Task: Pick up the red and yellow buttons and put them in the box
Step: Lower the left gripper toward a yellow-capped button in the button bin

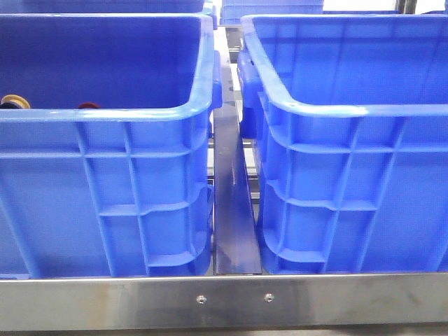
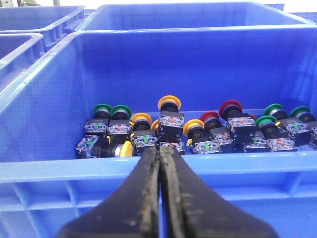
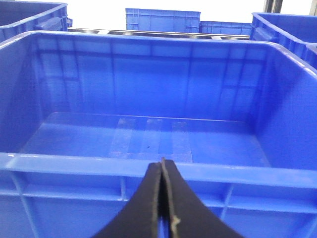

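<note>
Blue plastic crates are shown side by side on the steel-edged desk (image 1: 231, 299): the left crate (image 1: 105, 168) holds the stock of push-buttons, while the right crate, the box (image 1: 350, 182), is seen bare-floored in the right wrist view. In the left wrist view a row of buttons is laid along the crate floor, beyond the near wall and ahead of the left fingers (image 2: 159, 198), which are pressed together on nothing. A yellow button (image 2: 169, 103) is stood upright almost directly in line with those fingers; a red button (image 2: 230, 107) is set off to one side of it. The right fingers (image 3: 162, 203) are likewise closed and empty, held before the box rim. The left arm is judged the nearer for the coming pick.
</note>
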